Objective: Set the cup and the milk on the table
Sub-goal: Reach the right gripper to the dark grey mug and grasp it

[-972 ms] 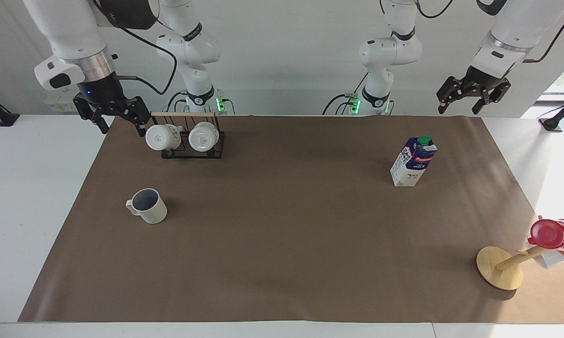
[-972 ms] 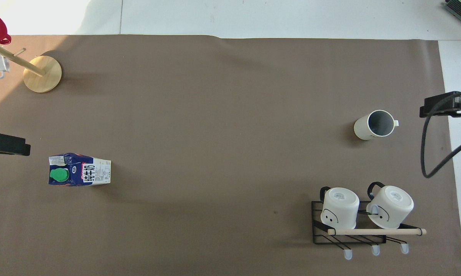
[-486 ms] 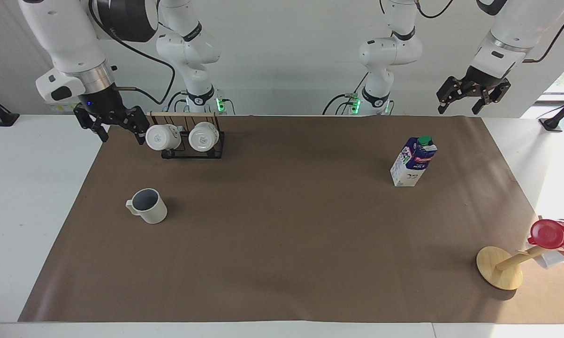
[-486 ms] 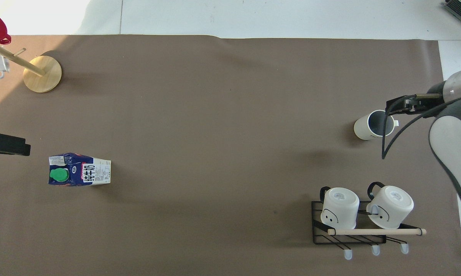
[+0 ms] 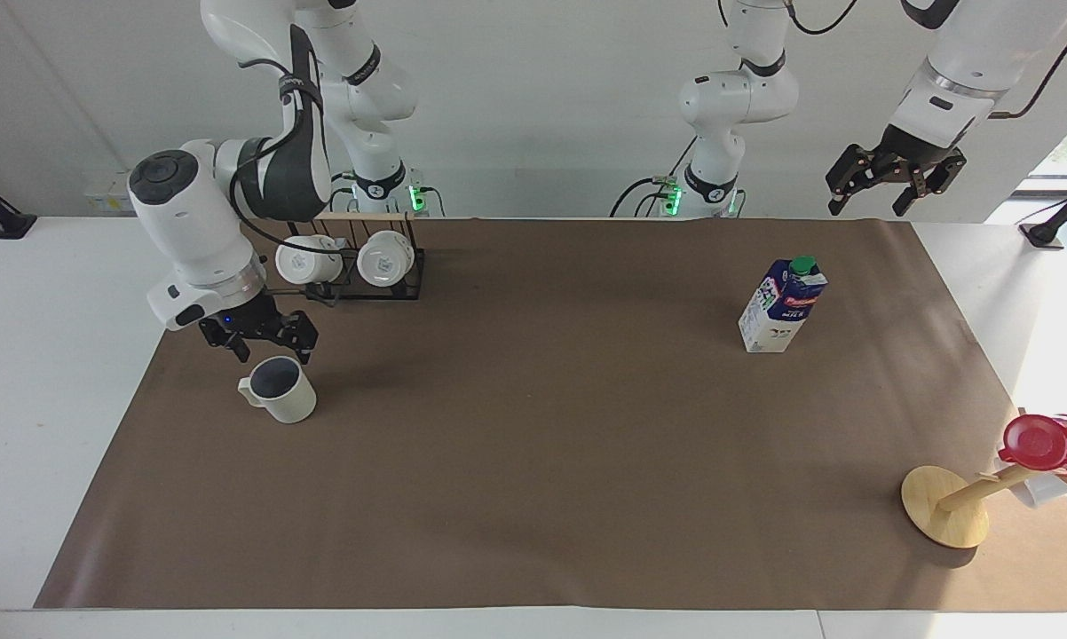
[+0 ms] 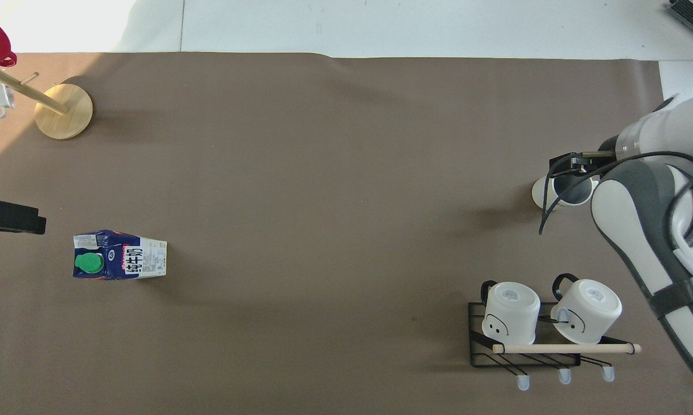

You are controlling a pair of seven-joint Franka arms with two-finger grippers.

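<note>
The off-white ribbed cup (image 5: 282,396) stands upright on the brown mat of the table (image 5: 533,479) toward the right arm's end. My right gripper (image 5: 270,344) hangs open just over the cup's rim. In the overhead view the gripper (image 6: 570,171) covers part of the cup (image 6: 539,196). The milk carton (image 5: 783,306) stands upright toward the left arm's end and also shows in the overhead view (image 6: 119,263). My left gripper (image 5: 890,182) waits open, raised over the mat's corner near its base.
A black rack (image 5: 356,263) with two white mugs stands nearer the robots than the cup, close to the right arm. A wooden stand (image 5: 945,506) with a red cup (image 5: 1041,442) stands at the mat's corner farthest from the robots, at the left arm's end.
My right arm has swung down from beside the rack and forward, bringing its open gripper low over the cup. The left arm, cup and milk have not moved.
</note>
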